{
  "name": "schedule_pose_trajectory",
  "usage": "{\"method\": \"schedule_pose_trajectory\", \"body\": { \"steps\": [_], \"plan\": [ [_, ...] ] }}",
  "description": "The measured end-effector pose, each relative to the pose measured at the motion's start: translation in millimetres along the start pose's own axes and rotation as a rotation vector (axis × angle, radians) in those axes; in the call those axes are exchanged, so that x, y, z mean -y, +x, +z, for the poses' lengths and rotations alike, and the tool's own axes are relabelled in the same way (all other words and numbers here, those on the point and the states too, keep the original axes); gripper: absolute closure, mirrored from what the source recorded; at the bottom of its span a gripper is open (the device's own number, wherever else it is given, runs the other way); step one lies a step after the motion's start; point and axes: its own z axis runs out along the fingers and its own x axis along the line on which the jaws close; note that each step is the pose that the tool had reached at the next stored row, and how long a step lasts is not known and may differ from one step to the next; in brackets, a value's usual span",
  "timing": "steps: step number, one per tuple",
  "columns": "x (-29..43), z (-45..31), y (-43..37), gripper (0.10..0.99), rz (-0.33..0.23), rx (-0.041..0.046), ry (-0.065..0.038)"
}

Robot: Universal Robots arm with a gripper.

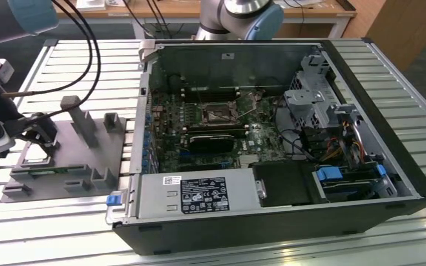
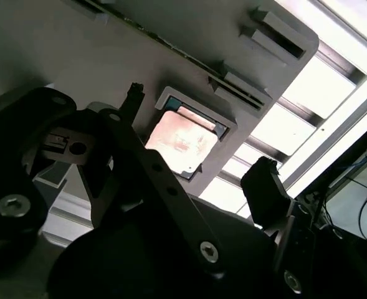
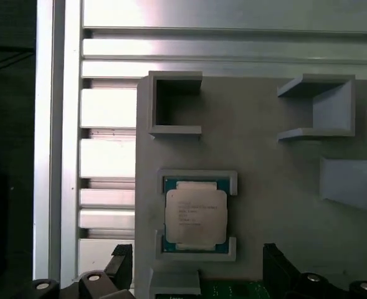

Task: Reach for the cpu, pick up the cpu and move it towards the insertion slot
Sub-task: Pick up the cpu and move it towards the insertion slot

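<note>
A: Spotted the cpu [image 3: 195, 215]?
B: Yes, lying flat in a recess of the grey tray [image 1: 76, 155], at the left of the exterior view, well apart from the insertion slot [image 1: 217, 114].
A: Gripped?
B: No, hovering over it with jaws open.

In the exterior view, a slatted silvery aluminium table [image 1: 50, 238] carries a grey plastic tray with upright blocks [image 1: 54, 180] at nine o'clock and an open black computer case [image 1: 235, 235] at three o'clock.

In the second wrist view the dark linkage of the gripper [image 2: 199, 139] is covering a corner of the cpu [image 2: 183, 142] beside one jaw. In the first wrist view the picture's edge is cutting off the gripper behind both fingertips [image 3: 122, 260].
</note>
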Motion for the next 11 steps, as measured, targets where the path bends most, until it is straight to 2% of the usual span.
{"method": "schedule_pose_trajectory", "body": {
  "steps": [6, 11],
  "plan": [
    [-5.3, 6.2, -1.4, 0.180, 0.000, -0.0015, -0.002],
    [-6.9, 11.6, -1.5, 0.180, 0.000, -0.0016, -0.013]
  ]
}}
